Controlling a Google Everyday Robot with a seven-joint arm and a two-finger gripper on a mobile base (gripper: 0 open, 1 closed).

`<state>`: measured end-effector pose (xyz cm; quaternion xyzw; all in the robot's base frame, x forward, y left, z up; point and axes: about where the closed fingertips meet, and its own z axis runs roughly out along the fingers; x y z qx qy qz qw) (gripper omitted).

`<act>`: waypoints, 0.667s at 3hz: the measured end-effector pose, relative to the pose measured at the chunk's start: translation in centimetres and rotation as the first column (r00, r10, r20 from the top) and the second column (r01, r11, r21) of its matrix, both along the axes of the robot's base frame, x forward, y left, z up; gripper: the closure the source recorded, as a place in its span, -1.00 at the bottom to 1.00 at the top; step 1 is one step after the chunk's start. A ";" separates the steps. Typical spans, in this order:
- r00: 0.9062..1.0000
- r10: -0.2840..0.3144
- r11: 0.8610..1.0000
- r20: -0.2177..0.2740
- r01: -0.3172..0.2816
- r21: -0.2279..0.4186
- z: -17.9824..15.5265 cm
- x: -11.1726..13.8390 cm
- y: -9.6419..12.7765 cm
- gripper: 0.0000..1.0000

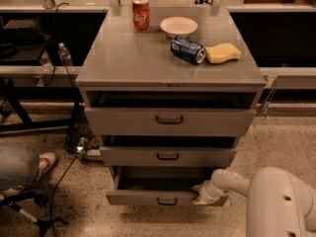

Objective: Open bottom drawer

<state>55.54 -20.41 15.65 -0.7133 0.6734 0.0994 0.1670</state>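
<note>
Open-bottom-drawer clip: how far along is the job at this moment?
Mostly done: the bottom drawer stands pulled out, its front panel forward of the middle drawer and its grey inside showing. In hand: the claw sits at the right end of that front panel, by its top edge. Left: probably only drawing the claw away; whether the drawer can slide further cannot be told.

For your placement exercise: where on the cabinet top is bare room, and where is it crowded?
Bare: cabinet top's left and front, below the red can and blue can. Crowded: back right, around white bowl and yellow sponge. The gripper sits at the bottom drawer's right front.
</note>
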 end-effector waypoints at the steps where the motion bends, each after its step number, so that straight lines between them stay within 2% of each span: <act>1: 1.000 -0.006 1.000 0.001 0.006 0.000 0.0 -0.4 -0.1 0.66; 2: 1.000 -0.006 1.000 0.001 0.006 0.000 0.0 -0.4 -0.1 0.22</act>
